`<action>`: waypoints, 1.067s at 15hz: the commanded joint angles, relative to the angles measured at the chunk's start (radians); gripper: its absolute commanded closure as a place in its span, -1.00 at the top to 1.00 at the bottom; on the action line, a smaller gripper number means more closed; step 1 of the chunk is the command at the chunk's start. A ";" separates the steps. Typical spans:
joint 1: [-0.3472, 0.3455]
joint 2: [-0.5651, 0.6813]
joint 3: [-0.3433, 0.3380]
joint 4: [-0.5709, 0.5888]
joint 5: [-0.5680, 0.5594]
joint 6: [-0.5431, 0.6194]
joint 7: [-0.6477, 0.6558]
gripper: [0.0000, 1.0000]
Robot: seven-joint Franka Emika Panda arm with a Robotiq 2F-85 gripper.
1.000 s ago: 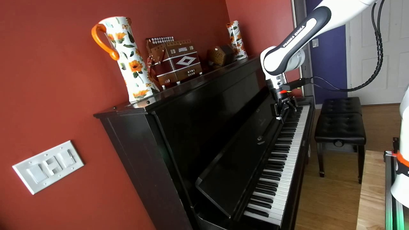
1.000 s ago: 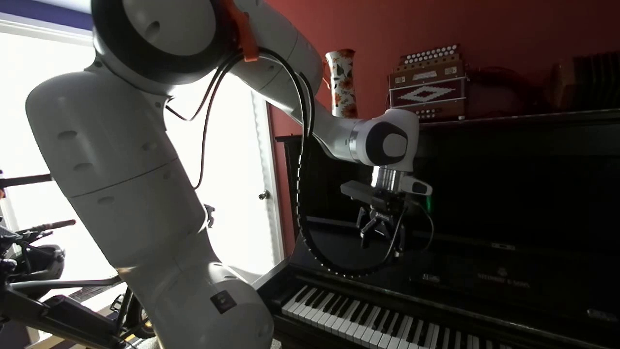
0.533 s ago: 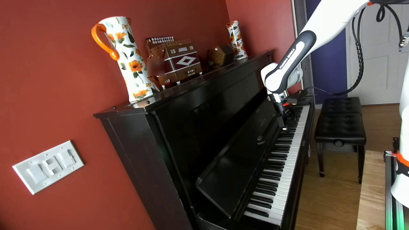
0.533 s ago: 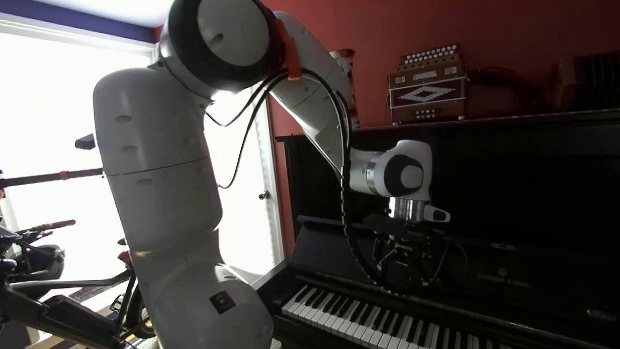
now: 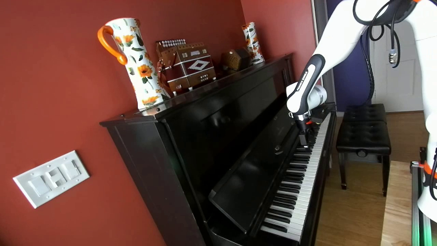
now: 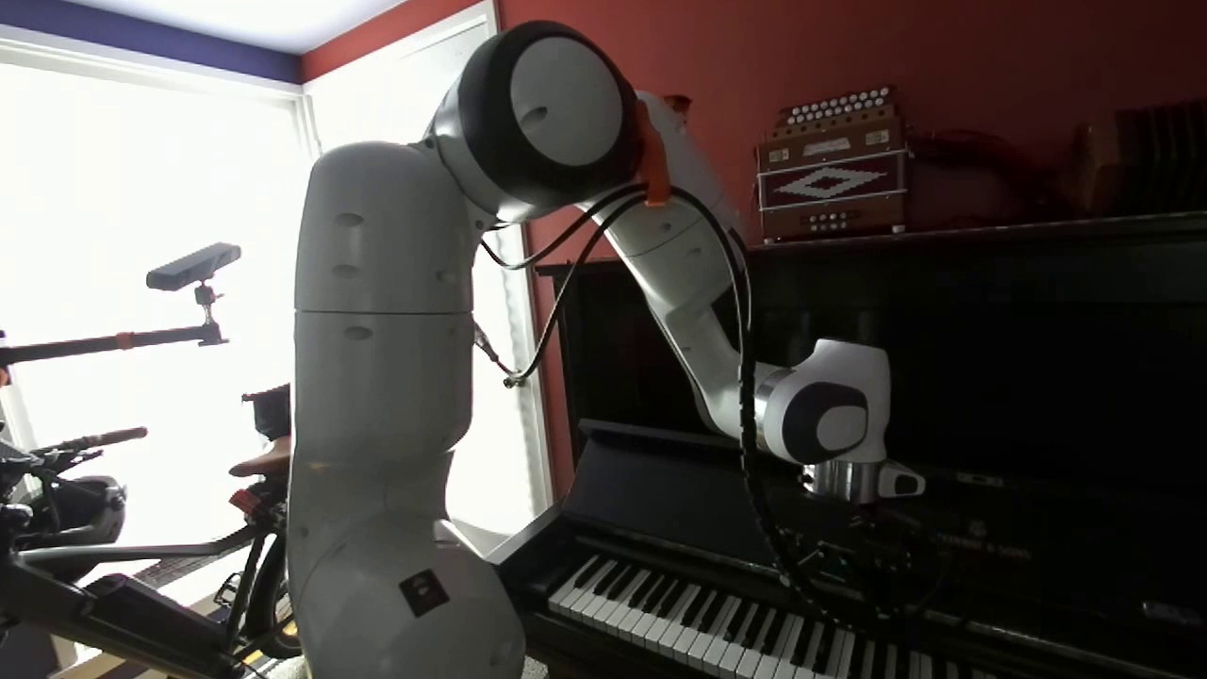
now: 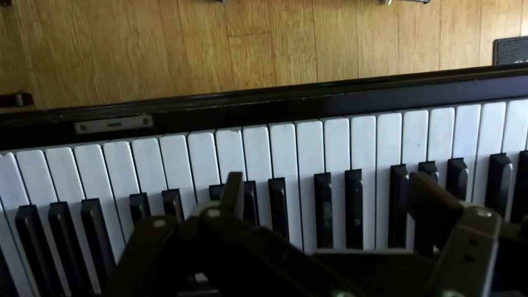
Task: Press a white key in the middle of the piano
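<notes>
Fingers (image 7: 233, 194) of the gripper (image 7: 324, 185) stand wide apart in the wrist view, with white keys (image 7: 310, 148) and black keys (image 7: 324, 208) showing between them. Past the front ends of the white keys runs the dark front rail (image 7: 264, 106) of the piano (image 5: 232, 147); beyond that edge lies wooden floor (image 7: 165, 49), where, in an exterior view, a padded black bench (image 5: 363, 133) stands near the piano. Opposite, the slanted panel (image 5: 254, 171) behind the keys stands close beside the gripper. The piano's row of keys is below the fingers, whose tips appear over the black keys, the bare front parts of the white ones reaching farther out. Whether a fingertip touches a key cannot be told. Atop the piano stand a flowered pitcher (image 5: 138, 65) and a similar flowered vessel (image 5: 253, 42), their insides hidden, with an accordion (image 5: 191, 65) between them.
</notes>
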 commanded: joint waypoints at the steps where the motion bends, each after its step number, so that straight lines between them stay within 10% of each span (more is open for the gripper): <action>1: -0.012 0.001 0.012 0.003 -0.003 -0.002 0.003 1.00; 5: -0.019 0.049 0.012 0.018 -0.009 0.015 -0.025 1.00; 16: -0.061 0.168 0.020 0.070 -0.032 0.047 -0.089 -0.91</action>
